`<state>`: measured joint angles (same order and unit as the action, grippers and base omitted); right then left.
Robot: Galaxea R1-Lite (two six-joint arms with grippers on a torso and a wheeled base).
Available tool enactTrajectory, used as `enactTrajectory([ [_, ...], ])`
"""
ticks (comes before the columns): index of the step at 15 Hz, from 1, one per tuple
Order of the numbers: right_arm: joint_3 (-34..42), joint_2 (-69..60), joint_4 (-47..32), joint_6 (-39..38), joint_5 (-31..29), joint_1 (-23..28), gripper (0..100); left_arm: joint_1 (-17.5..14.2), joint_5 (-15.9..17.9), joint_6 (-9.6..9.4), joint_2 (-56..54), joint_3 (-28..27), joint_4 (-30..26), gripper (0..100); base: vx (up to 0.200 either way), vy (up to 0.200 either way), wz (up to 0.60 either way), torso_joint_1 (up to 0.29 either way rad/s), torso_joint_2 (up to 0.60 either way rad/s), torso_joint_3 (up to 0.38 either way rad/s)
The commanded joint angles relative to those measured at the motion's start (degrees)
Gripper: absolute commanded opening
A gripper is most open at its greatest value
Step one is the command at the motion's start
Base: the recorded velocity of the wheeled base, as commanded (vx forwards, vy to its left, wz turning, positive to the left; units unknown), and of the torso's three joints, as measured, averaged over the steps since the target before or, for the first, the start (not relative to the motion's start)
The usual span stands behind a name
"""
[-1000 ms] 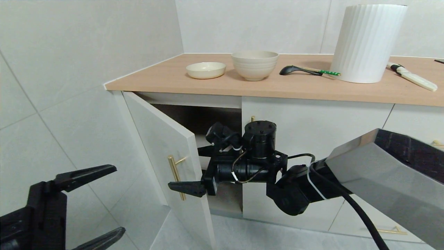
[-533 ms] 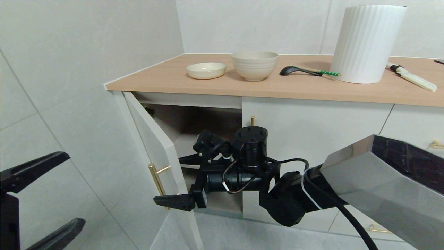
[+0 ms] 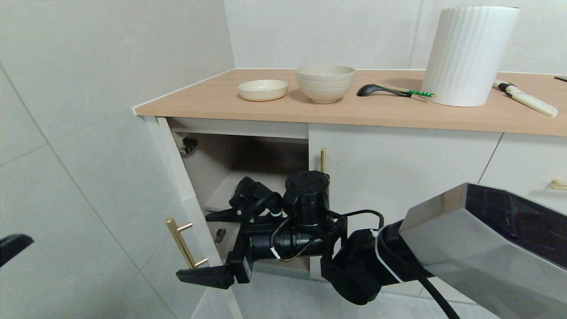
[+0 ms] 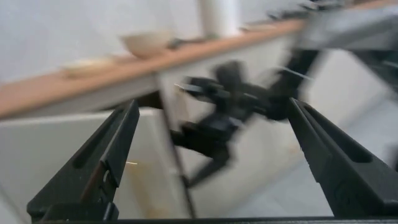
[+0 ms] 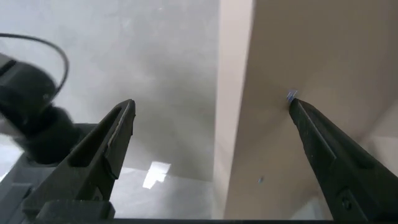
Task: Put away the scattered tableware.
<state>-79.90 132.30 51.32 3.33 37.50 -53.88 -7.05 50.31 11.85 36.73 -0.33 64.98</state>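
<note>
My right gripper (image 3: 195,247): spread wide and holding nothing. It sits low at the free edge of the cabinet door (image 3: 177,168), with one finger on the outer side just under the gold handle (image 3: 184,243) and the other on the inner side, toward the cupboard.
Door edge from my right wrist: the pale edge runs up between my two fingers, closer to one than the other. I cannot tell whether either finger touches it.
My left gripper (image 4: 212,104): also spread wide and empty, out to my left over the floor and well apart from the cupboard.
Cabinet door: swung well out from the frame, so the dark inside and a pale shelf (image 3: 230,186) are on show.
Neighbouring door (image 3: 390,168): shut, with its own gold handle near the open gap.
Countertop (image 3: 212,99): wood-coloured and set into the tiled corner.
Small dish (image 3: 262,89): cream and shallow, on the countertop nearest the corner.
Bowl (image 3: 325,83): cream and ribbed, upright just beside the dish.
Black spoon (image 3: 383,90): lying flat between the bowl and the white container, with a green-patterned stick beside its handle — too small for me to tell what that is.
White ribbed container (image 3: 471,55): tall and upright, farther along to my right.
Cream-handled utensil (image 3: 527,98): lying flat beyond the container.
</note>
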Motion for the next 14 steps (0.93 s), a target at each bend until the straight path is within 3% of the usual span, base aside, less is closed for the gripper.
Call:
enactTrajectory([
  [1, -1.1, 2.2, -0.1, 0.0, -0.1, -0.6, 100, 1.2, 8.8, 0.10, -22.1, -4.0, -20.7, 100, 0.000, 0.000, 0.00, 0.000, 0.00, 0.000],
  [3, -3.5, 3.8, -0.2, 0.0, -0.1, -1.0, 100, 5.2, 15.9, 0.54, -33.4, -4.7, -31.4, 100, 0.000, 0.000, 0.00, 0.000, 0.00, 0.000],
  [4, -4.0, 4.3, -0.2, 0.0, -0.1, -1.1, 100, 6.6, 16.2, 1.07, -36.7, -4.3, -34.7, 100, 0.000, 0.000, 0.00, 0.000, 0.00, 0.000],
  [5, -4.7, 5.1, -0.2, 0.0, -0.1, -1.3, 100, 6.9, 14.4, -0.78, -36.7, -3.5, -35.3, 100, 0.000, 0.000, 0.00, 0.000, 0.00, 0.000],
  [7, -5.9, 5.8, -0.2, -0.5, -0.2, -1.4, 100, 6.9, 3.7, -1.13, -36.7, -3.1, -35.7, 100, 0.000, 0.000, 0.00, 0.000, 0.00, 0.000],
  [8, -5.9, 5.8, -0.2, -0.5, -0.2, -1.4, 100, 6.9, 3.7, -1.13, -36.7, -3.1, -35.7, 100, 0.000, 0.000, 0.00, 0.000, 0.00, 0.000],
  [9, -8.1, 6.9, -0.2, -1.1, -0.8, -1.4, 100, 6.9, -6.8, -8.95, -36.7, -1.4, -35.5, 100, 0.000, 0.000, 0.00, 0.000, 0.00, 0.000],
  [11, -10.6, 9.4, -0.2, -1.1, -1.5, -1.8, 100, 6.9, -12.5, -17.30, -36.7, 0.3, -37.6, 100, 0.000, 0.000, 0.00, 0.000, 0.00, 0.000],
  [12, -12.7, 10.2, -0.1, -1.2, -0.7, -3.1, 100, 6.9, -19.2, -22.04, -36.7, 0.3, -41.6, 100, 0.000, 0.000, 0.00, 0.000, 0.00, 0.000],
  [13, -13.7, 10.5, -0.1, -1.5, 1.1, -3.4, 100, 6.9, -24.8, -24.77, -36.7, 0.3, -44.6, 100, 0.000, 0.000, 0.00, 0.000, 0.00, 0.000],
  [14, -13.9, 10.4, -0.1, -1.5, 3.9, -3.6, 100, 6.9, -26.7, -25.21, -36.7, 0.3, -46.2, 100, 0.000, 0.000, 0.00, 0.000, 0.00, 0.000],
])
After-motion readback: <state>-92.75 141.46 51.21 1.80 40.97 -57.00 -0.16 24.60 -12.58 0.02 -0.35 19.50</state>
